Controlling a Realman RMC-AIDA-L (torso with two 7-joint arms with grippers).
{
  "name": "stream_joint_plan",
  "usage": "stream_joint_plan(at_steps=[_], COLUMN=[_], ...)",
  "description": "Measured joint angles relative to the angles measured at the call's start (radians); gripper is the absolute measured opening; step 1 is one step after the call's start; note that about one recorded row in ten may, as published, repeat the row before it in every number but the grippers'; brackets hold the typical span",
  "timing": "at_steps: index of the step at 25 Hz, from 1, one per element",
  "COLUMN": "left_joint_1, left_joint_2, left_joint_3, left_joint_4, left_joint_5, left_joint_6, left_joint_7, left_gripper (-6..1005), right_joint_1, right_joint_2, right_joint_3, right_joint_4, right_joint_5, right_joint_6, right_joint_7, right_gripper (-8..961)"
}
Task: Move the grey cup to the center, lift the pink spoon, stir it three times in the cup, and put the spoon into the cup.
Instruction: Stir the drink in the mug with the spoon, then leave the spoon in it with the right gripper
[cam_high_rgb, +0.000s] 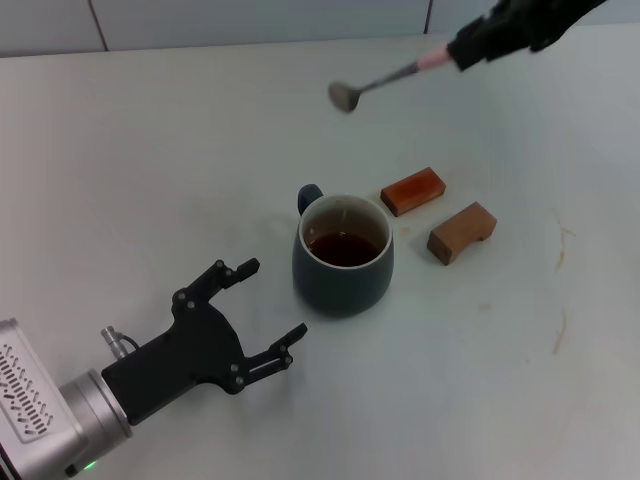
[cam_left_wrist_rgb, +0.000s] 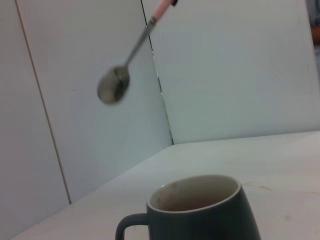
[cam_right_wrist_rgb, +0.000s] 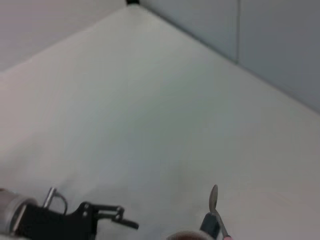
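The grey cup stands upright mid-table with dark brown liquid inside, its handle to the far left. It also shows in the left wrist view. My right gripper is shut on the pink handle of the pink spoon and holds it in the air beyond the cup, silver bowl pointing left. The spoon also shows high above the cup in the left wrist view and in the right wrist view. My left gripper is open and empty, just left of the cup and nearer to me.
Two brown wooden blocks lie to the right of the cup. A pale wall runs along the table's far edge. Faint brown marks lie on the table at right.
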Motion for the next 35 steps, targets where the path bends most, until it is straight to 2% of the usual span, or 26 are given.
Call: stream_joint_plan(at_steps=[3, 7, 22, 27, 35], left_joint_1=[-0.002, -0.002, 0.002, 0.002, 0.000], left_joint_2=[0.000, 0.000, 0.000, 0.000, -0.001], left_joint_3=[0.000, 0.000, 0.000, 0.000, 0.000], left_joint_4=[0.001, 0.001, -0.003, -0.006, -0.009], left_joint_5=[0.000, 0.000, 0.000, 0.000, 0.004], left_joint_6=[0.000, 0.000, 0.000, 0.001, 0.004], left_joint_7=[-0.001, -0.001, -0.003, -0.003, -0.002], left_gripper=[863, 863, 863, 863, 863], right_joint_1=[0.029, 0.059, 0.054, 0.039, 0.066], right_joint_2=[0.011, 0.042, 0.056, 0.060, 0.083], right_joint_3=[-0.041, -0.073, -0.090, -0.116, -0.148], right_joint_4=[0.059, 0.059, 0.009, 0.060, 0.206], right_joint_5=[-0.016, -0.081, -0.117, -0.146, -0.219], right_joint_6=[0.000, -0.008, -0.128, -0.108, -0.026], right_joint_7=[0.002, 0.008, 0.066, 0.054, -0.005], right_gripper=[125, 125, 125, 125, 125])
